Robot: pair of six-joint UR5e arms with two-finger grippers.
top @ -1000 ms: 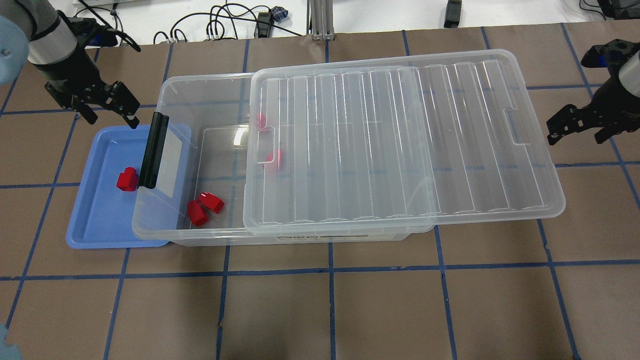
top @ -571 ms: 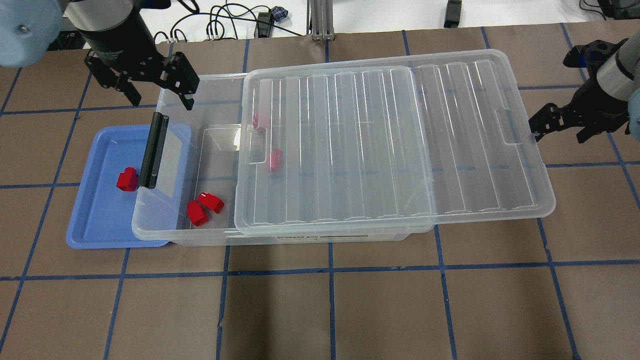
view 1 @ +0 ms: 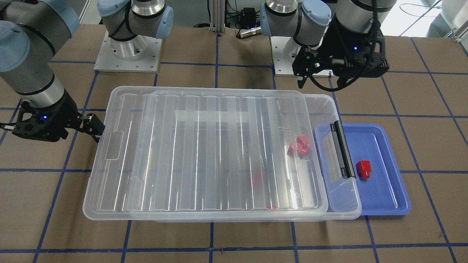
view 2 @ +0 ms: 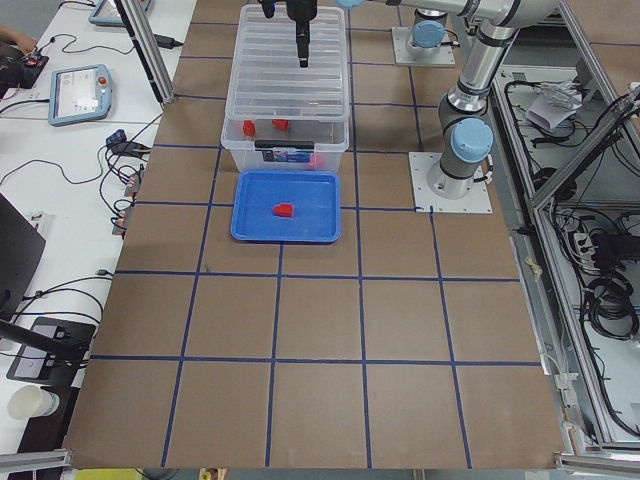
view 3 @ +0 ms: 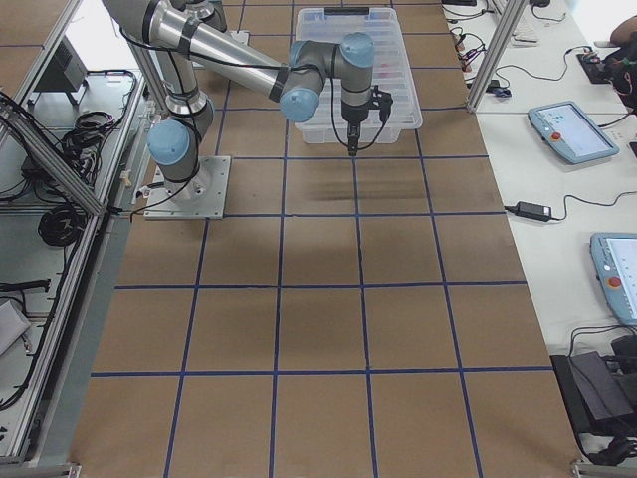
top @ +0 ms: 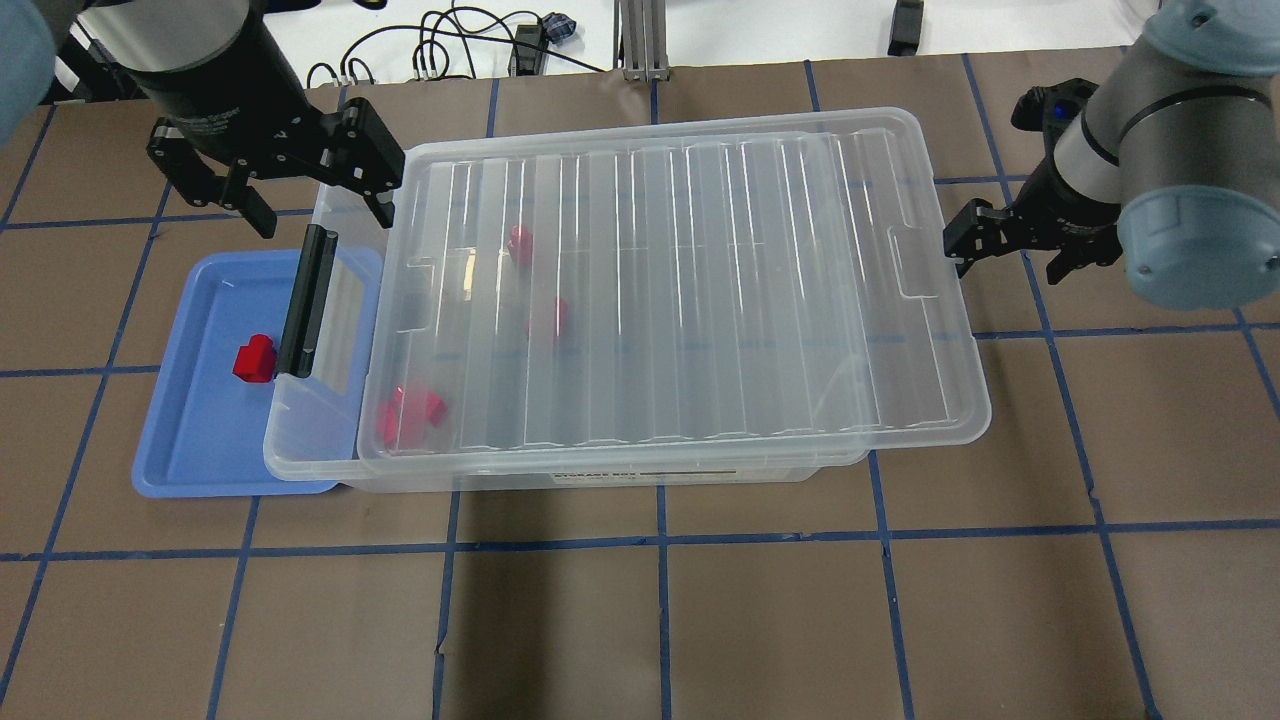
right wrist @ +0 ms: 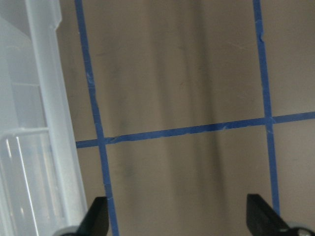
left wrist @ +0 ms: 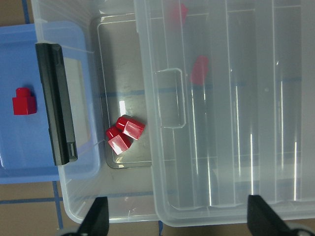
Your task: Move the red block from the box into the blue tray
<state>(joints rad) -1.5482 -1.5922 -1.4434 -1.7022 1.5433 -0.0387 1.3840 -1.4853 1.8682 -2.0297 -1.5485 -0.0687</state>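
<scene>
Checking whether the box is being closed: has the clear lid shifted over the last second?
Yes. The lid slid along the box toward the blue tray, now closer to the pair of red blocks that lay uncovered.

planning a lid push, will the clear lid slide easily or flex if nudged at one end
Probably slides easily: the lid lies loose and offset on the box. Likely light, being thin clear plastic, though its ribs should stiffen it.

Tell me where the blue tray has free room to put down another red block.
The blue tray is bare along its outer side, away from the box, and toward both ends. The box side is crowded: the box's rim overhangs it, and one red block lies mid-tray, toward the black latch bar.
</scene>
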